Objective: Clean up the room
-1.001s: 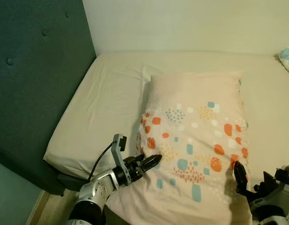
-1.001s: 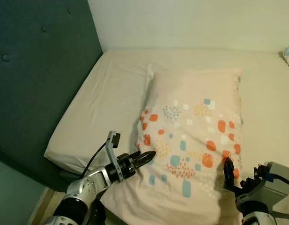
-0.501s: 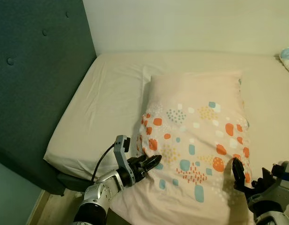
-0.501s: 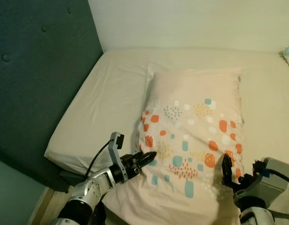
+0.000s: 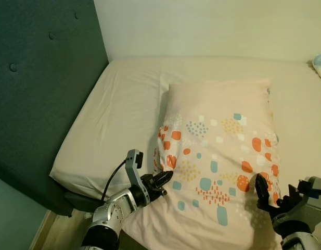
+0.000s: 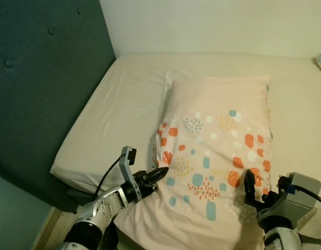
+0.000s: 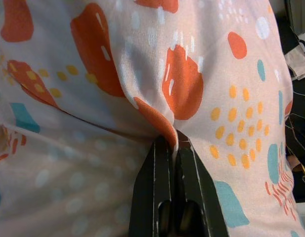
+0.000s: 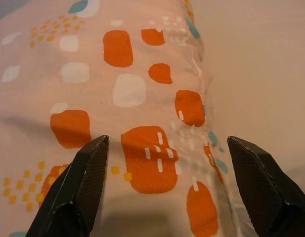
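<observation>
The left tool (image 5: 163,179) reaches in from the bed's near edge, fingers pinched together on a fabric fold. The right tool (image 8: 169,190) is spread wide, its fingers (image 5: 262,188) upright at the near right.

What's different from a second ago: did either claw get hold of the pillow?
The left claw has barely moved; it is shut on a fold of the pillow, as the left wrist view shows. The right claw stays open over the pillow's near right edge, a little higher in view. Pillow and bed look unmoved.
</observation>
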{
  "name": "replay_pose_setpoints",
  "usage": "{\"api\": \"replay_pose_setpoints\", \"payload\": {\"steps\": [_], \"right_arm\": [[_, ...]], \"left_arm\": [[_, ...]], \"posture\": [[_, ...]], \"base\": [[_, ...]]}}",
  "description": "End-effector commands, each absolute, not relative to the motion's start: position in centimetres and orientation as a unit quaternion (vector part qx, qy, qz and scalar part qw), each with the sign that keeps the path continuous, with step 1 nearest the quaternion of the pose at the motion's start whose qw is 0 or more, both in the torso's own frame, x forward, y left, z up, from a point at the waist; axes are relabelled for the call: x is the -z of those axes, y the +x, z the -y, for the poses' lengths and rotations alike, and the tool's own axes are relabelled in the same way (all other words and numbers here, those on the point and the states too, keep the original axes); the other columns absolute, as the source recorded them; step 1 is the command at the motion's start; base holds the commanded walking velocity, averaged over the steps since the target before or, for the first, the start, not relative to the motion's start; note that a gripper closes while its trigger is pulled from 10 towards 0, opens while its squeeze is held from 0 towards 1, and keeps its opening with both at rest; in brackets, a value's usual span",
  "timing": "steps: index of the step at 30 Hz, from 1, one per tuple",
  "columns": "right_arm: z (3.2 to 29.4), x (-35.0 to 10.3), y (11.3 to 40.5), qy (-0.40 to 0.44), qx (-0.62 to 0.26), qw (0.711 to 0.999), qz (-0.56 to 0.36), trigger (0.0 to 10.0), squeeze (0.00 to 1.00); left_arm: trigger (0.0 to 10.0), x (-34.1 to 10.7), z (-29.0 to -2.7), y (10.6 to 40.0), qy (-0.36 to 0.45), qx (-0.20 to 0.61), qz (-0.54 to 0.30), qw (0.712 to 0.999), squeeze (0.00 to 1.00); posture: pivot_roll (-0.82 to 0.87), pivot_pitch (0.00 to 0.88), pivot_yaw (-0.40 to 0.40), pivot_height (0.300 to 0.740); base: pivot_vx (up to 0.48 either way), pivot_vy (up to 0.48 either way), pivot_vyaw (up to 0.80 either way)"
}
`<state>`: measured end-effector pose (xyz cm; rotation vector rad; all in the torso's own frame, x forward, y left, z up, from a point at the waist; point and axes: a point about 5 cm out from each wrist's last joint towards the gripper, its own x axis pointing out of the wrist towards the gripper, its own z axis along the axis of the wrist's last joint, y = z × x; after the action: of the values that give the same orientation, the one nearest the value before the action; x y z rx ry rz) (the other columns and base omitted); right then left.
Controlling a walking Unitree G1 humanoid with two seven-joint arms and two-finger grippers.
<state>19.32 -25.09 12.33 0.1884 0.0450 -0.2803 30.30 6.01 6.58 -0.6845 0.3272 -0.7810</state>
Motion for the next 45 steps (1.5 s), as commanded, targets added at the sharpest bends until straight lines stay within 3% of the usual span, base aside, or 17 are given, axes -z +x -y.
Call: {"api": "replay_pose_setpoints", "payload": {"steps": [1, 5, 8, 17, 27, 29, 34, 35, 37, 38, 45], "right_arm": [[25.0, -12.0, 19.4, 0.09, 0.141, 0.986, -0.028, 10.0, 0.0], [25.0, -12.1, 19.5, 0.088, 0.141, 0.986, -0.025, 10.0, 0.0], [25.0, -12.2, 19.7, 0.086, 0.142, 0.986, -0.021, 10.0, 0.0], [24.7, -12.3, 20.1, 0.085, 0.14, 0.986, -0.014, 10.0, 0.0], [24.6, -12.5, 20.3, 0.082, 0.136, 0.987, -0.009, 10.0, 0.0], [24.5, -12.6, 20.5, 0.086, 0.138, 0.987, -0.005, 10.0, 0.0], [24.6, -12.5, 20.6, 0.098, 0.14, 0.985, -0.007, 10.0, 0.04], [24.5, -12.4, 20.7, 0.108, 0.131, 0.985, -0.011, 10.0, 0.52], [24.4, -12.3, 20.8, 0.115, 0.124, 0.985, -0.014, 10.0, 0.52], [23.7, -12.0, 21.1, 0.151, 0.088, 0.984, -0.023, 10.0, 1.0], [21.0, -10.5, 21.4, 0.209, -0.011, 0.975, -0.077, 10.0, 1.0]], "left_arm": [[0.0, -6.5, -6.0, 30.1, -0.317, 0.386, -0.161, 0.851, 0.0], [0.0, -7.0, -7.0, 30.7, -0.313, 0.377, -0.151, 0.859, 0.0], [0.0, -8.1, -10.3, 31.9, -0.304, 0.352, -0.123, 0.877, 0.0], [0.0, -9.5, -15.5, 32.9, -0.291, 0.311, -0.091, 0.9, 0.0], [0.0, -10.8, -18.7, 32.8, -0.291, 0.303, -0.065, 0.905, 0.0], [0.0, -11.3, -20.6, 33.0, -0.299, 0.268, -0.047, 0.915, 0.0], [0.0, -11.8, -21.7, 33.1, -0.311, 0.253, -0.034, 0.915, 0.0], [0.0, -11.7, -21.9, 33.0, -0.311, 0.25, -0.036, 0.916, 0.0], [0.0, -11.6, -22.0, 33.0, -0.311, 0.248, -0.038, 0.917, 0.0], [0.0, -10.2, -21.0, 32.6, -0.293, 0.253, -0.067, 0.919, 0.0], [0.0, -7.8, -17.9, 32.3, -0.288, 0.26, -0.11, 0.915, 0.0]], "posture": [[-0.16, 0.205, 0.021, 0.574], [-0.16, 0.203, 0.02, 0.574], [-0.16, 0.198, 0.021, 0.574], [-0.15, 0.192, 0.022, 0.574], [-0.15, 0.19, 0.019, 0.574], [-0.14, 0.184, 0.016, 0.574], [-0.14, 0.181, 0.017, 0.574], [-0.14, 0.18, 0.016, 0.574], [-0.14, 0.18, 0.016, 0.574], [-0.15, 0.179, 0.017, 0.574], [-0.15, 0.181, 0.013, 0.574]], "base": [[0.0, 0.0, 0.0], [0.0, 0.0, 0.0], [0.0, 0.0, 0.0], [0.0, 0.0, 0.0], [0.0, 0.0, 0.0], [0.0, 0.0, 0.0], [0.0, 0.0, 0.0], [0.0, 0.0, 0.0], [0.0, 0.0, 0.0], [0.0, 0.0, 0.0], [0.0, 0.0, 0.0]]}}
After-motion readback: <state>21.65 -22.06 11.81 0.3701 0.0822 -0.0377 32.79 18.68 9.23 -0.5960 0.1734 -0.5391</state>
